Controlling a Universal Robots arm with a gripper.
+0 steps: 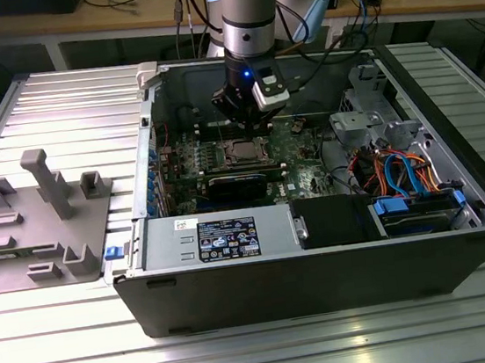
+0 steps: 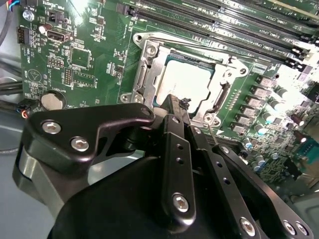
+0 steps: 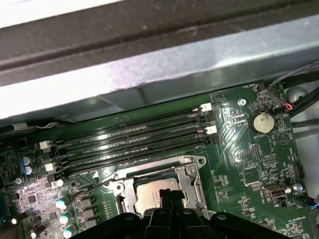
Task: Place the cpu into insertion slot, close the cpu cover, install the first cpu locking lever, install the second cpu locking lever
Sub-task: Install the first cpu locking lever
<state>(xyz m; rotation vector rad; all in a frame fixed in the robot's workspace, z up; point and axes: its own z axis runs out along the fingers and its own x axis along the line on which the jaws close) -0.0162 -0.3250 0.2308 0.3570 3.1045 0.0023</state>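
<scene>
Fingers [image 2: 175,112] of the black robot hand [image 2: 178,105] press together, clenched on nothing, just above the dull silver square cpu [image 2: 185,82] seated in the metal-rimmed insertion slot [image 2: 144,74]. The exterior view adds the open grey computer case [image 1: 324,269] on the ribbed metal surface [image 1: 87,360]; the first wrist view shows long black memory slots [image 3: 134,142] beside the socket.

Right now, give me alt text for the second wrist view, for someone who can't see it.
A black gripper hangs just over a silver chip seated in its socket on a green circuit board, jaws pressed together. The metal cover frame lies flat around the chip. Long black memory slots run behind the socket.
</scene>
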